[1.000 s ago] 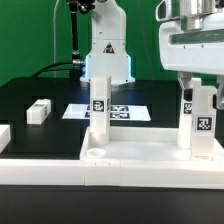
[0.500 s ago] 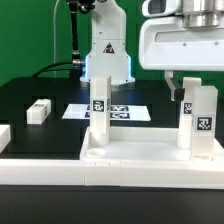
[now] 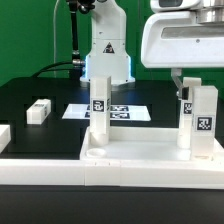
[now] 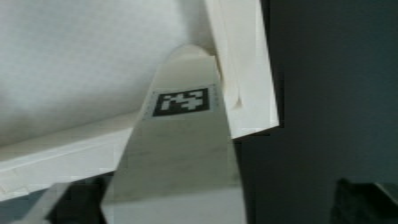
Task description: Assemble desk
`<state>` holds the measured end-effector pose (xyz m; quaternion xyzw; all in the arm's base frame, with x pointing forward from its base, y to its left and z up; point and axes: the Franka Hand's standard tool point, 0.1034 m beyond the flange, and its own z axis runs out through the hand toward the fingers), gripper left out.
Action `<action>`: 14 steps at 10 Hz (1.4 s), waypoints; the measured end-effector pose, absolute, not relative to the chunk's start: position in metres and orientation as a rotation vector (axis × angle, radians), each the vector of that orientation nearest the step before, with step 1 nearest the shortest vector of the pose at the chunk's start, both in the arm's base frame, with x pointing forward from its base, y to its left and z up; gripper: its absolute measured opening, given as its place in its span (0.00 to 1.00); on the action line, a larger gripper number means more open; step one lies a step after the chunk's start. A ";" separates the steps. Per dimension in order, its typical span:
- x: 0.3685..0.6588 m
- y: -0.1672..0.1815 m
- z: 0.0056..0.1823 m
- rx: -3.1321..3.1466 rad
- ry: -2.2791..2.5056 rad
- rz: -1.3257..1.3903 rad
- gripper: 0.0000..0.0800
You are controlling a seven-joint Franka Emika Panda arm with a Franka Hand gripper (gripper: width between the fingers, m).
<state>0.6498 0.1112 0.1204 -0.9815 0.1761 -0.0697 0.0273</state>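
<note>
Gripper [image 3: 197, 88] stands wide open, straddling an upright leg [image 3: 203, 125], holding nothing.

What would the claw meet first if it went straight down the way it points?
Probably the upright leg standing on the desk panel; the open jaws seem to straddle it, though depth is unclear.

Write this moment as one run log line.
gripper: open, at top of leg at the exterior view's right | second leg: upright on desk panel | third leg: lying loose on black table
</note>
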 end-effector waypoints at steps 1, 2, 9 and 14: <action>0.650 0.111 0.120 -3.029 0.554 -0.215 0.56; 0.650 0.110 0.120 -3.013 0.623 -0.212 0.56; 0.643 0.101 0.118 -2.343 1.840 -0.016 0.37; 0.642 0.090 0.118 -2.093 2.073 0.068 0.37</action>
